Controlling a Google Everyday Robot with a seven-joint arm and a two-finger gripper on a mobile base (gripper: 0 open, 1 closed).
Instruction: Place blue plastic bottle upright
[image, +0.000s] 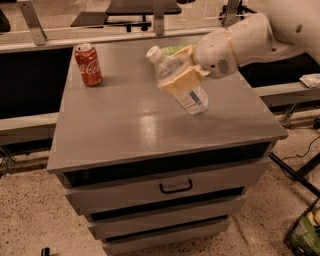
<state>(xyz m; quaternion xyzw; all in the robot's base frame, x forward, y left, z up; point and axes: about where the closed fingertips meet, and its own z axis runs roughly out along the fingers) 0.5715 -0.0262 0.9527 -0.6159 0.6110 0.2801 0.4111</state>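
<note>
The blue plastic bottle (186, 89) is clear with a white cap at its upper left and a pale blue-and-white label near its base. It is tilted, cap up and to the left, base down and to the right, held just above the grey cabinet top (125, 125). My gripper (181, 70) reaches in from the right on a white arm and is shut on the bottle's middle, with tan fingers (181, 80) across it.
A red Coca-Cola can (88, 64) stands upright at the back left of the cabinet top. A bit of a green snack bag (174, 49) shows behind the bottle. The cabinet has drawers below with a black handle (176, 187). The floor lies around it.
</note>
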